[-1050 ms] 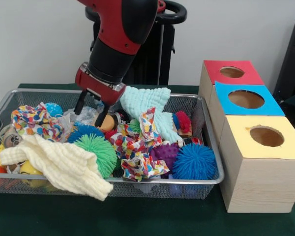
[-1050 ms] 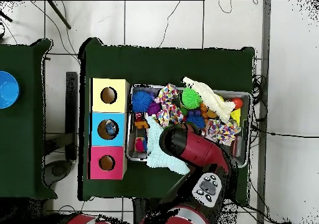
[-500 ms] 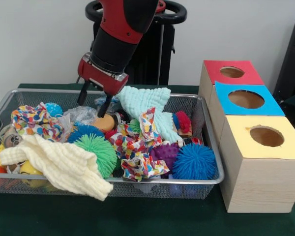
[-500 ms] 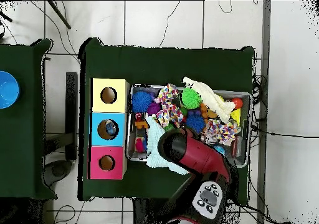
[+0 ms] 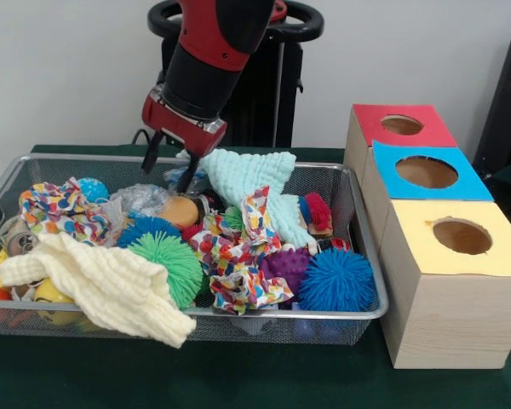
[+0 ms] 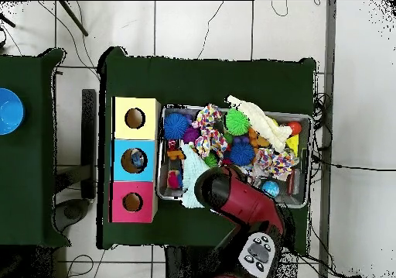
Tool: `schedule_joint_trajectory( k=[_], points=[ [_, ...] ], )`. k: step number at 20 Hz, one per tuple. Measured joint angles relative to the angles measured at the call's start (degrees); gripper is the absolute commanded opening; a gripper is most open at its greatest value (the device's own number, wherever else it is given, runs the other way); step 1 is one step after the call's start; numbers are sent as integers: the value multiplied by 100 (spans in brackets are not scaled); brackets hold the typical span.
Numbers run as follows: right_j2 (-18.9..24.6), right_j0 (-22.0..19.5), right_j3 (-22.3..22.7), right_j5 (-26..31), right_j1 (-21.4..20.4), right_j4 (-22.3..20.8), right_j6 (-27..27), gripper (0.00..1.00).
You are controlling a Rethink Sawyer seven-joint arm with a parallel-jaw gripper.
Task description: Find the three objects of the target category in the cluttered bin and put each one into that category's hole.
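Just above the far side of the wire bin, the gripper hangs with its two dark fingers spread apart and nothing between them. Its tips are over an orange ball and a crumpled clear plastic bag, without touching either. A mint green cloth lies just beside the gripper, draped over the bin's back rim.

The bin is crowded (several things are half buried). A cream cloth hangs over the front rim, a green spiky ball sits beside it, and a patterned cloth runs through the middle. A blue spiky ball rests in the front corner nearest the boxes, touching a purple spiky ball. Another blue spiky ball lies behind the green one.

Beside the bin stand three wooden boxes in a row, each with a round hole: the yellow-topped box, the blue-topped box and the red-topped box. From overhead, something small shows inside the blue-topped box's hole.
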Motion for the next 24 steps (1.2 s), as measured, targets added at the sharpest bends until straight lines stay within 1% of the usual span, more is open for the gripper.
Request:
schedule_joint_trajectory(
  k=[5, 12, 20, 24],
  points=[
    [46, 0, 167, -1, -2, 34, 0, 100],
    [200, 20, 365, -1, 1, 219, 18, 100],
    [316, 141, 401, -67, 28, 448, 47, 100],
    [354, 170, 404, -209, 57, 507, 93, 100]
  ],
)
